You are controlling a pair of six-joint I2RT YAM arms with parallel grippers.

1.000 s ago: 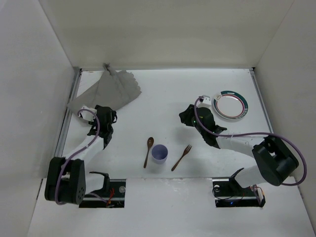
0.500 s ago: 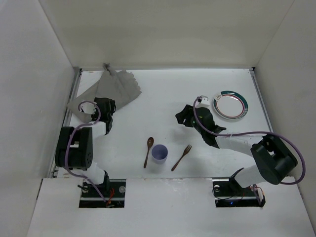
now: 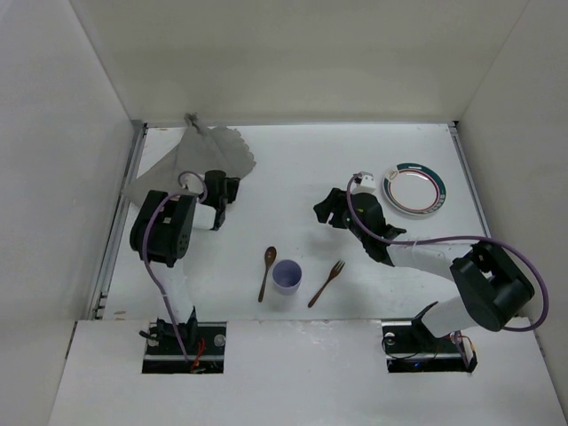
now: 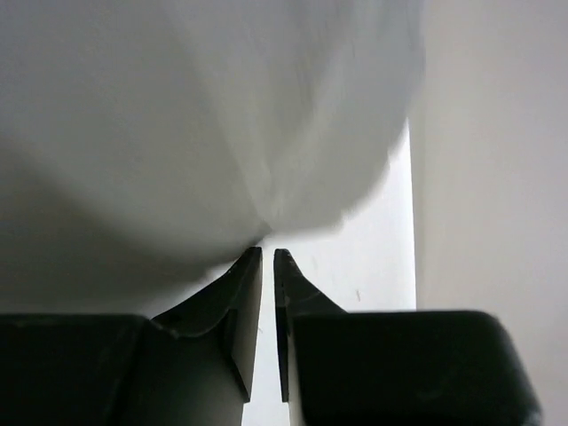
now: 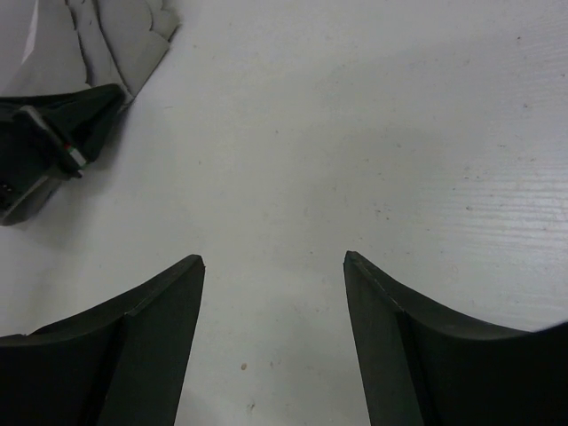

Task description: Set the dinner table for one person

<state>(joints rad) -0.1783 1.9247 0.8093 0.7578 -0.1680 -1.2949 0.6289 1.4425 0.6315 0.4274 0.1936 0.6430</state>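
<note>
The dinner table (image 3: 302, 160) is the wide white tabletop. A crumpled grey cloth mat (image 3: 209, 153) lies at its back left. My left gripper (image 3: 231, 190) sits at the mat's near right edge. In the left wrist view the left gripper (image 4: 268, 255) has its jaws shut to a thin slit, with the cloth's edge (image 4: 222, 133) just past the tips and nothing between them. My right gripper (image 3: 322, 210) is open and empty over bare table (image 5: 273, 262). A plate (image 3: 413, 189) with a teal rim lies at the right. A wooden spoon (image 3: 267, 272), a pale cup (image 3: 287, 276) and a wooden fork (image 3: 326, 283) lie near the front.
White walls close in the table at the back and both sides. Metal rails run along the left edge (image 3: 120, 222) and right edge (image 3: 469, 177). In the right wrist view the left gripper (image 5: 44, 146) and the cloth (image 5: 124, 35) show at the top left.
The left arm has swung round, taking its gripper from the mat's near left side to its near right edge. The right gripper has barely moved. The mat has barely shifted.
</note>
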